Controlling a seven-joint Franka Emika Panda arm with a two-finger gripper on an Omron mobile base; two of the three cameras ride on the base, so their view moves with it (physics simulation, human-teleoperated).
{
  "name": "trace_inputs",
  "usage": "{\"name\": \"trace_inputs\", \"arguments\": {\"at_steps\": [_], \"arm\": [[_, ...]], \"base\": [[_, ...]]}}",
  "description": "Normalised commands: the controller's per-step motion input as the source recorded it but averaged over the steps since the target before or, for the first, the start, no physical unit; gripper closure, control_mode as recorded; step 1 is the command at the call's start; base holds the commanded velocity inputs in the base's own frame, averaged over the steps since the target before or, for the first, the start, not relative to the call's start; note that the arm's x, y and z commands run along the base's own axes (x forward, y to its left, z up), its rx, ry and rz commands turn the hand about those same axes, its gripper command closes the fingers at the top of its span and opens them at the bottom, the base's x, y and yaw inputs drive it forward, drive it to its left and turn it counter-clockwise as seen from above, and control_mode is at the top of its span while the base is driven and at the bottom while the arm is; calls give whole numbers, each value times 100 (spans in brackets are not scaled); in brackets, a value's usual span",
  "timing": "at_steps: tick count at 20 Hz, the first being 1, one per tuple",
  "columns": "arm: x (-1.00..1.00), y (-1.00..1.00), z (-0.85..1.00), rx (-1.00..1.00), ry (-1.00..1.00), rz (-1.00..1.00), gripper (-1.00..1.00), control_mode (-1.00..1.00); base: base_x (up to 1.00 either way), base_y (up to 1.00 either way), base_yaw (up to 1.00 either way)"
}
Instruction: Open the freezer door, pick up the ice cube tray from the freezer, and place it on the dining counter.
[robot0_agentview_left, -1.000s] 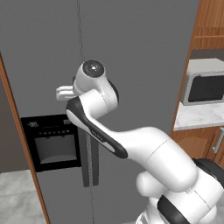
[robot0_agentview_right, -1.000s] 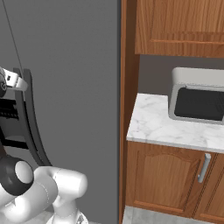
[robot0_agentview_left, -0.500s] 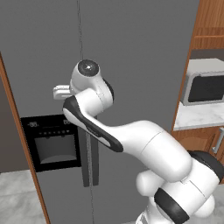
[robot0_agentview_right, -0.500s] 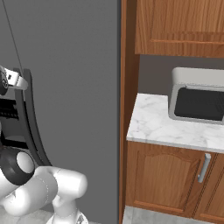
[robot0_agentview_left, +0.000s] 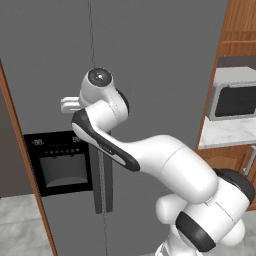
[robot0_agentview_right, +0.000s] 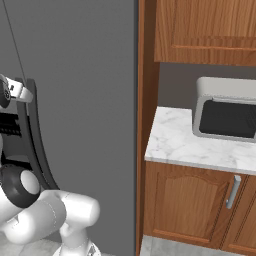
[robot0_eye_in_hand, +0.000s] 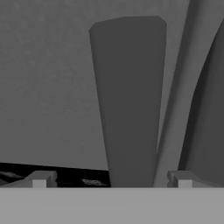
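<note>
Grey freezer door (robot0_agentview_left: 55, 75), dark handle (robot0_eye_in_hand: 129, 100) dead ahead between my gripper (robot0_eye_in_hand: 111, 178) fingertips; jaws spread wide, gripping nothing.

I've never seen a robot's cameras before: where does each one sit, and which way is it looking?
Left base view: behind the arm's left, facing the fridge door; white arm shows.
Right base view: behind its right, facing the microwave; arm at lower left.
Hand view: on the hand, facing the door handle; open pincer tips show.
Both base views share fridge, microwave.
</note>
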Motion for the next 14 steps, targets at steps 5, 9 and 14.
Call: {"name": "trace_inputs", "arguments": {"at_steps": [5, 9, 14], "arm": [[6, 1, -7, 0, 0, 0, -100, -100], [5, 0, -7, 0, 0, 2, -100, -100], [5, 0, -9, 0, 0, 3, -100, -100]], "base": [[0, 0, 0], [0, 0, 0], [0, 0, 0]]}}
